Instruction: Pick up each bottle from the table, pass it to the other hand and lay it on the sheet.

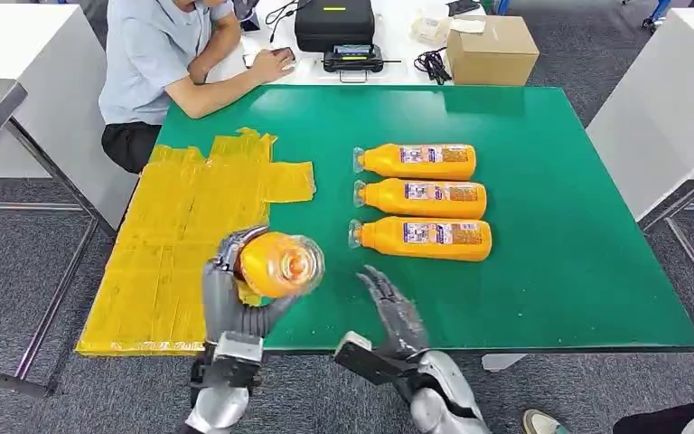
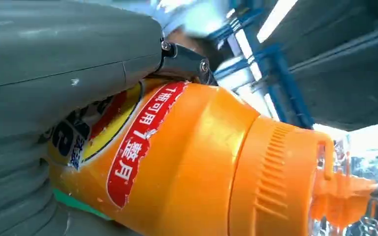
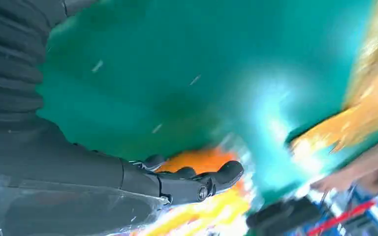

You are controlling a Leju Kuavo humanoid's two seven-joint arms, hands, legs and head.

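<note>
Bright, even light; blurred wrist views

held orange bottle (image 1: 277, 264) aloft | three bottles (image 1: 423, 199) lying on table | yellow sheet (image 1: 181, 237) flat

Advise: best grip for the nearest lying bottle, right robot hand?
Judging by pose: wrap the labelled mid-body of the nearest bottle from above. It lies on its side, cap toward the sheet; the neighbouring bottle crowds its far side. The right robot hand is open.
</note>
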